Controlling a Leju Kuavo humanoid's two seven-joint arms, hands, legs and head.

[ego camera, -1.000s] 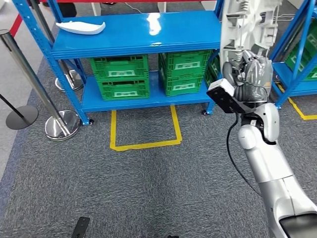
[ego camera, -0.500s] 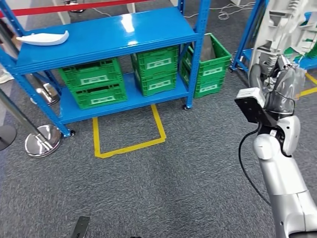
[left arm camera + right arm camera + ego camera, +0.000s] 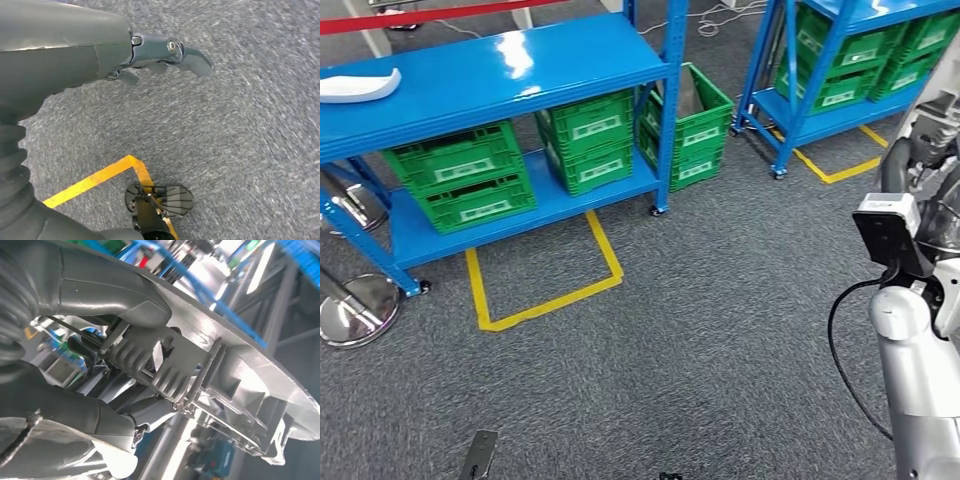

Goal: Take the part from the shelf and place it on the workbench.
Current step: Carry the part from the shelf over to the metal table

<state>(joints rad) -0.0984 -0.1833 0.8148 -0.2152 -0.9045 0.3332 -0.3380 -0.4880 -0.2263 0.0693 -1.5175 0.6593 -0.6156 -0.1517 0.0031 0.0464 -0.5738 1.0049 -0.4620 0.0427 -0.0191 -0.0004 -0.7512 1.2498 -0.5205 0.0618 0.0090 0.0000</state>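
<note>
two blue racks stand on the grey carpet (image 3: 682, 330) in the head view: the near rack (image 3: 509, 70) with a white curved piece (image 3: 354, 85) on its top board and green crates (image 3: 588, 140) on the lower board, and the far rack (image 3: 841, 60) with more green crates. two stacked green crates sit on the floor between them. yellow tape (image 3: 546, 300) marks a box on the carpet before the near rack, and a chrome post base (image 3: 350, 310) shows at the left edge.

the right hand (image 3: 924, 170) is raised at the right edge of the head view. in the right wrist view its thumb and dark fingers (image 3: 113, 295) grip the part (image 3: 211, 375), a pale ribbed plastic moulding held up in the air, well off any shelf.

the left hand (image 3: 113, 50) hangs over the carpet, holding nothing, its fingers (image 3: 188, 55) loosely curled and close together.
</note>
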